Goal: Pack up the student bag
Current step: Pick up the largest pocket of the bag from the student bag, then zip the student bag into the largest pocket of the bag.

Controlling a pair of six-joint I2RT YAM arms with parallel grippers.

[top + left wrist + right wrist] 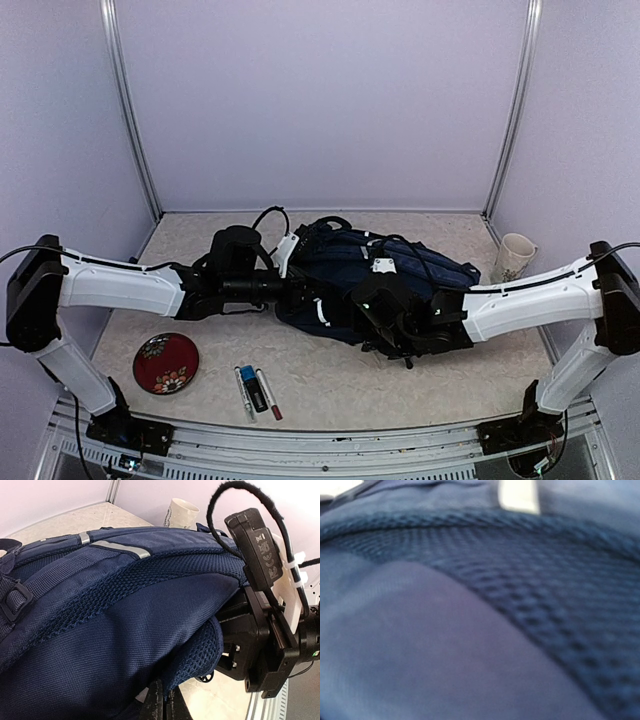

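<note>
The student bag (400, 262) lies on its side in the middle of the table: navy fabric, mesh padding, dark straps. In the left wrist view the bag (100, 630) fills most of the frame. My left gripper (164, 692) is shut, pinching a fabric edge by the mesh panel at the bag's near left side (312, 300). My right gripper (375, 318) presses against the bag's near side. Its wrist view shows only blurred navy fabric and mesh (470, 645), and its fingers are hidden.
A red patterned plate (165, 362) lies at the near left. Three markers (256, 391) lie side by side near the front edge. A white mug (513, 257) stands at the back right, also visible in the left wrist view (180, 514). The right arm's wrist (260, 630) is close to the left gripper.
</note>
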